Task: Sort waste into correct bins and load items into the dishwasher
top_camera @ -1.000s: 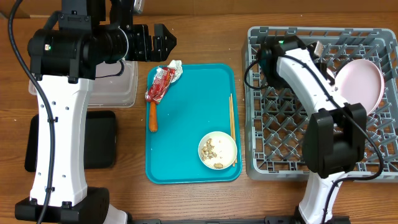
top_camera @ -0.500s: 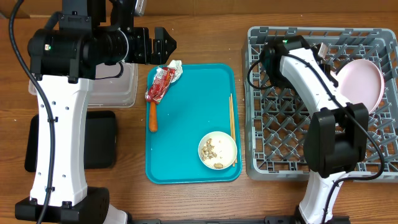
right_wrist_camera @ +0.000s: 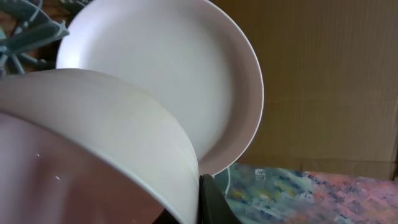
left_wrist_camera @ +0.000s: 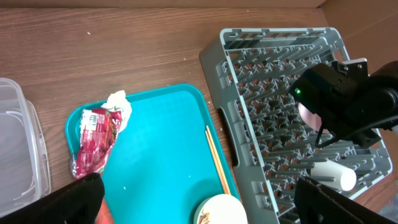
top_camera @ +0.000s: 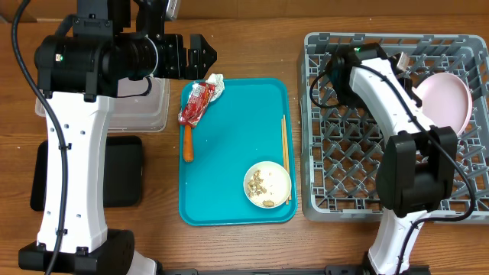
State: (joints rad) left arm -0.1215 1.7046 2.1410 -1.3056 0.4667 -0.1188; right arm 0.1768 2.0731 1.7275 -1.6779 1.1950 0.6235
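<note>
Two claws: left claw [top_camera: 206, 52] wide apart near wrapper [top_camera: 197, 103], right claw [top_camera: 393, 61] tight on bowl [right_wrist_camera: 93, 143], plate [right_wrist_camera: 174, 68] just behind

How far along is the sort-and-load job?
Done: plate and cup are in the rack. In hand: right gripper shut on a white bowl beside the plate; left gripper open, empty. Remaining: wrapper, napkin, carrot stick and the scraps bowl on the teal tray.

The wooden table [top_camera: 237, 46] bears a clear tub [top_camera: 141, 111], black tray [top_camera: 122, 172], teal tray [top_camera: 229, 137] and grey dish rack [top_camera: 344, 168].
</note>
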